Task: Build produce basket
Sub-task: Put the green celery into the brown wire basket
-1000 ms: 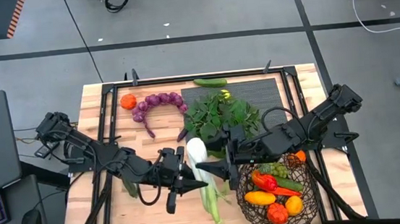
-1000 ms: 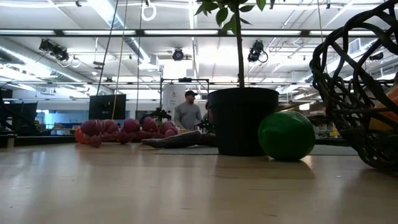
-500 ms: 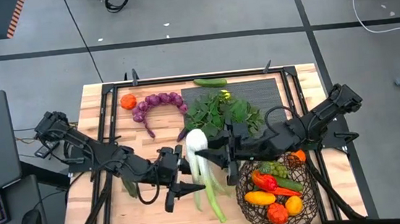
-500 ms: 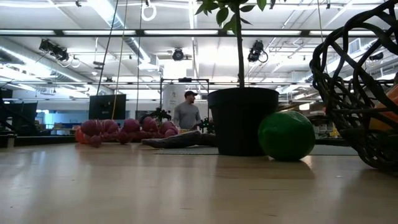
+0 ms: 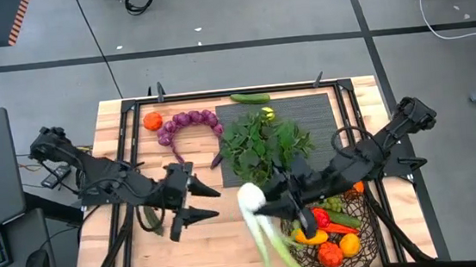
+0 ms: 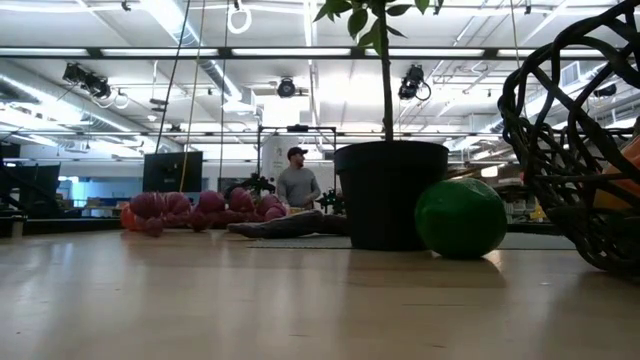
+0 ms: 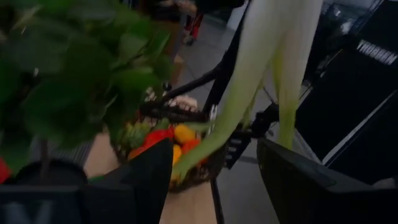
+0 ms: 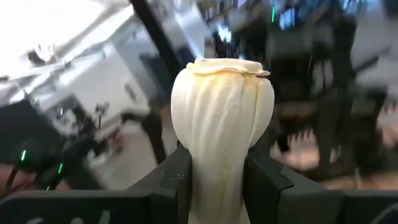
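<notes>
The right pincer (image 5: 272, 201) is clamped on the white bulb end of the leek (image 5: 258, 214); in the right wrist view both dark fingers (image 8: 171, 180) press against the pale stalk (image 8: 221, 124), whose cut end points away from the wrist. From the pincer the green leaves trail down over the near table edge, just beside the basket (image 5: 363, 231). The basket sits directly behind the right pincer on the arm's side and holds orange, red and green produce (image 5: 329, 238). The left pincer (image 5: 201, 203) stands with its fingers apart, holding nothing, well clear of the leek on the side away from the basket. Legible writing: the left wrist view shows partial white lettering "TROSSEN" (image 7: 376, 53) on a dark panel beyond the leek (image 7: 261, 81). Beyond both pincers stand the potted plant (image 5: 263, 142), a black ribbed mat (image 5: 305, 109), a string of purple onions (image 5: 187, 123), an orange tomato (image 5: 152, 120) and a cucumber (image 5: 250, 98). The table (image 5: 138, 172) is light wood planking in a black frame. The low view shows a green lime (image 6: 460, 217) beside the plant pot (image 6: 390, 195), a hall with ceiling lights, and a person (image 6: 297, 180) standing far back.
</notes>
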Motion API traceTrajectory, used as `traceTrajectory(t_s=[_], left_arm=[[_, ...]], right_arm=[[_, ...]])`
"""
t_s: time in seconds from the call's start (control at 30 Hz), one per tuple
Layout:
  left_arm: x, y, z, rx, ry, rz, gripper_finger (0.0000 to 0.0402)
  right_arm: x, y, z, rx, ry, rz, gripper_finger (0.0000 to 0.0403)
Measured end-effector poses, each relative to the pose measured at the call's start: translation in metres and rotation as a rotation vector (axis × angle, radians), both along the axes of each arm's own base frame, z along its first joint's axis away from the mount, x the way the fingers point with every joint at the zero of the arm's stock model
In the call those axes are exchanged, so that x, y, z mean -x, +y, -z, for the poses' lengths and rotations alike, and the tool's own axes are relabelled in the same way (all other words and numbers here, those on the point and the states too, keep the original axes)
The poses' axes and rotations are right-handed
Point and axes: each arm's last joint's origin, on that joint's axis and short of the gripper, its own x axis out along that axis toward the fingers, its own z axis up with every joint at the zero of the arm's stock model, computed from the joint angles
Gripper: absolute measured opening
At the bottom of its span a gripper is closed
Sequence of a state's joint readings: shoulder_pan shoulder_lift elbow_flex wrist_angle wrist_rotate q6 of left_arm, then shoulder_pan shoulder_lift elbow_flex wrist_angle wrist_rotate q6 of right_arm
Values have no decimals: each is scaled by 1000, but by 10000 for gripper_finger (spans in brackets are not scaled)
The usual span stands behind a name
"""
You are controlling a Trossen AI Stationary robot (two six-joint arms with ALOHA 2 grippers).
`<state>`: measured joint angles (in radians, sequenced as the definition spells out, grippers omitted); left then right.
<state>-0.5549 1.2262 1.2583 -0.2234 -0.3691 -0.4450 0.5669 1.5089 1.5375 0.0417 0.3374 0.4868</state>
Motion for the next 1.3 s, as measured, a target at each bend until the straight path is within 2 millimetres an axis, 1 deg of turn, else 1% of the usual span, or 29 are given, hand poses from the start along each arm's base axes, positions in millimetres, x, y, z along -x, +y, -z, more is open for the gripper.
traceTrajectory(t_s=[0.1, 0.2, 0.37, 0.47, 0.57, 0.7, 0.8, 0.87, 1.0, 1.1, 1.3], left_arm=[[4, 3, 1, 19, 38, -8, 230], [6, 4, 3, 33, 62, -14, 224], [6, 4, 6, 19, 90, -16, 214], [6, 4, 6, 14, 93, -15, 210], [6, 4, 7, 13, 96, -15, 206], [7, 4, 8, 5, 108, -16, 206], [7, 4, 9, 2, 114, -16, 207], [7, 4, 9, -1, 119, -17, 207], [7, 4, 10, 26, 127, -24, 202], [8, 5, 12, 70, 163, -41, 197], [13, 8, 26, 165, 327, -115, 192]], right_arm=[[9, 3, 5, -16, 97, -25, 115], [20, 5, 5, -38, 158, -49, 115], [39, 11, 8, -104, 288, -169, 115], [51, 15, 14, -152, 423, -251, 115], [60, 19, 27, -156, 602, -291, 115], [72, 18, 47, -133, 851, -276, 115], [80, 12, 60, -134, 1038, -202, 115], [84, 8, 66, -132, 1119, -153, 115], [88, 5, 70, -101, 1180, -118, 116], [87, 5, 72, -84, 1188, -107, 116], [77, 14, 86, 1, 1212, -119, 116]])
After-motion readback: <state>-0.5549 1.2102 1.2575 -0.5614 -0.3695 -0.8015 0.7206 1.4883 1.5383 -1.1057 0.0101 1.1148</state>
